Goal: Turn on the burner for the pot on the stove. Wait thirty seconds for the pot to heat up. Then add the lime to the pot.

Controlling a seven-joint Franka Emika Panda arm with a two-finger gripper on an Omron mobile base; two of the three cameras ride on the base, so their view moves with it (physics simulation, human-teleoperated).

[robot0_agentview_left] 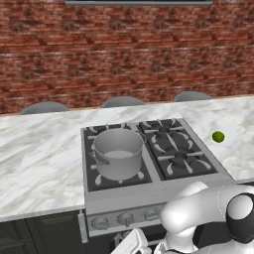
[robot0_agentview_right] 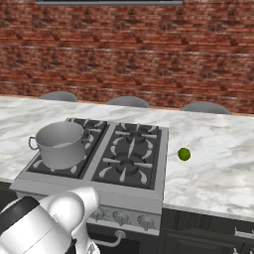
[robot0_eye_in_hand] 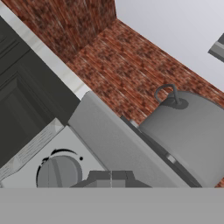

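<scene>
- Grey brushed-metal pot [robot0_agentview_left: 118,152] sits on the front left burner of the stove [robot0_agentview_left: 184,159], and the lime [robot0_agentview_left: 218,136] lies on the marble counter [robot0_agentview_left: 34,154] well to its right
- Jaws are pressed shut, empty, just beside a round knob [robot0_eye_in_hand: 58,173]
- Judged step: turn that knob; first confirm it serves the pot's burner, then keep contact square while rotating
- Hand view gives the knob close up; both base views give the lime and burner layout
</scene>
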